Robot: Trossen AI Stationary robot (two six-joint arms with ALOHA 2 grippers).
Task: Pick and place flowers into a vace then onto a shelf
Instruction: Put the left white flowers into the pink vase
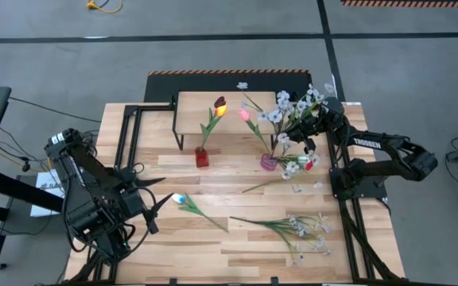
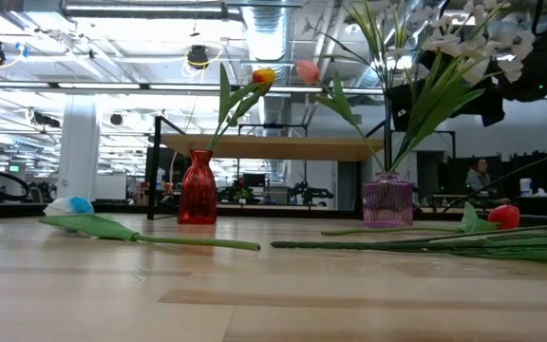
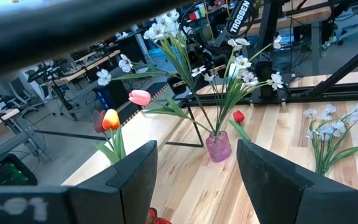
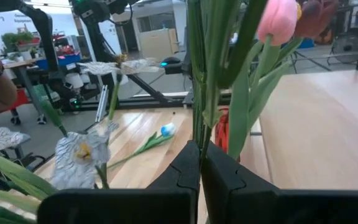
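- On the table, high view: shelf [image 1: 213, 107] sits at 12 o'clock. Just in front of it, red vase [image 1: 202, 157] holds a dark red and an orange tulip. Pink vase [image 1: 269, 162], at roughly 2 o'clock from table centre, holds a pink tulip and a white blossom spray [image 1: 293, 107].
- Same view: right gripper [image 1: 307, 133] is above the pink vase among the spray stems; the right arm base is at 3 o'clock. Left gripper [image 1: 157, 208] is at 8 o'clock, fingers spread, nothing between them.
- Same view: loose flowers on the boards: a white tulip [image 1: 180, 199] with stem just beside the left gripper's tips, and white sprays [image 1: 304, 230] at 5 o'clock. A red tulip [image 1: 307, 164] lies just right of the pink vase.
- Low view: red vase [image 2: 198, 188] and pink vase [image 2: 388, 200] both stand upright in front of the shelf [image 2: 273, 146]. White tulip [image 2: 69, 206] lies flat at 9 o'clock; loose stems lie at 3 o'clock. Right gripper's fingertips are not clear here.
- Left wrist view: both dark fingers [image 3: 135, 180] stand wide apart, touching nothing; pink vase [image 3: 218, 146] shows between them, farther off.
- Right wrist view: right gripper [image 4: 200, 169] is pressed shut, fingers meeting on green stems [image 4: 199, 81] that rise from between them. Pink tulip head [image 4: 280, 20] is at 1 o'clock of the fingers.
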